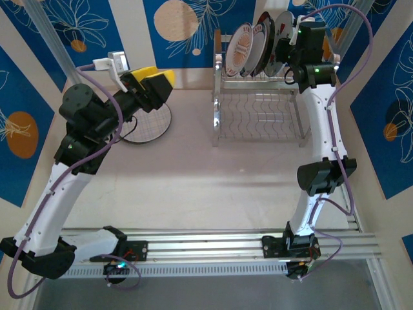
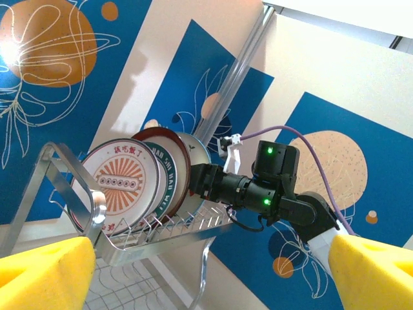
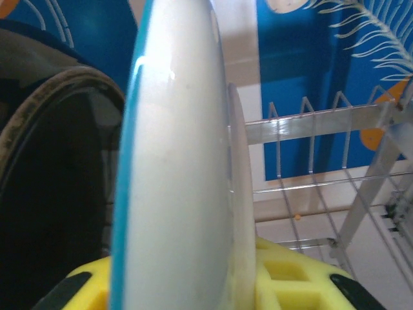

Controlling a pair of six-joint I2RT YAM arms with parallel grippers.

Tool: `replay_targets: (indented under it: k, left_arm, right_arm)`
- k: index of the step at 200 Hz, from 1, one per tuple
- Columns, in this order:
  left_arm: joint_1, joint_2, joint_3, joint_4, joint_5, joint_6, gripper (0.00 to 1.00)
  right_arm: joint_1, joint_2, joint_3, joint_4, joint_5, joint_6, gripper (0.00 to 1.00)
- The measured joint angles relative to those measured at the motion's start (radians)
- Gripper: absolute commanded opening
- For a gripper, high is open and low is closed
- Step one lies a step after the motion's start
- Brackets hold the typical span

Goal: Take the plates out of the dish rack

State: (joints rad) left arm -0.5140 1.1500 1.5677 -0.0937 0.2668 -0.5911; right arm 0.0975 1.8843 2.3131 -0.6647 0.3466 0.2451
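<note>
- Blue wall panels [image 1: 51, 32] with orange discs and white leaf outlines stand behind the pale beige table [image 1: 213, 174] in front of you.
- Toward the far right of that table you have the dish rack [image 1: 258, 119]. It is chrome wire, with a wavy lower shelf and a slotted upper tier that carries four plates on edge.
- Reading the tier from your left, first comes the sunburst plate [image 1: 240, 53], facing outward. A plate with a lettered rim and then the dark-rimmed plate [image 1: 262, 42] are close behind it. Last is the white plate [image 3: 181, 161], with a thin blue edge, nearest your right arm.
- Your right gripper [image 3: 184, 287] is up at the upper tier, and the white plate stands edge-on between its yellow pads [image 3: 290, 278].
- In the right wrist view a pad lies against each face of that plate, so the jaws look closed on its rim.
- The plate is upright there, with the dark-rimmed plate just to one side and the tier's wire prongs just to the other.
- Your left gripper [image 1: 158, 81] is well apart from the rack, over the left half of the table. Its yellow fingers [image 2: 45, 274] are spread wide with nothing between them.
- Its wrist camera looks up at the rack's upper tier and at your right arm reaching in.
- The plaid plate [image 1: 155, 126] lies flat on the table beneath your left gripper.
- From above, the gripper overlaps that plate's far rim; the two do not touch.
</note>
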Motion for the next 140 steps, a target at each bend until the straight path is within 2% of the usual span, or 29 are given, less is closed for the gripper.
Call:
replay_targets:
  k: [103, 140]
  left_arm:
    - [0.0, -0.02, 0.0, 0.001, -0.029, 0.0, 0.93]
    - [0.0, -0.024, -0.01, 0.001, -0.033, 0.0, 0.93]
  right_arm:
    - [0.04, 0.027, 0.051, -0.035, 0.13, -0.022, 0.0]
    - [0.059, 0.043, 0.08, -0.051, 0.19, -0.047, 0.0]
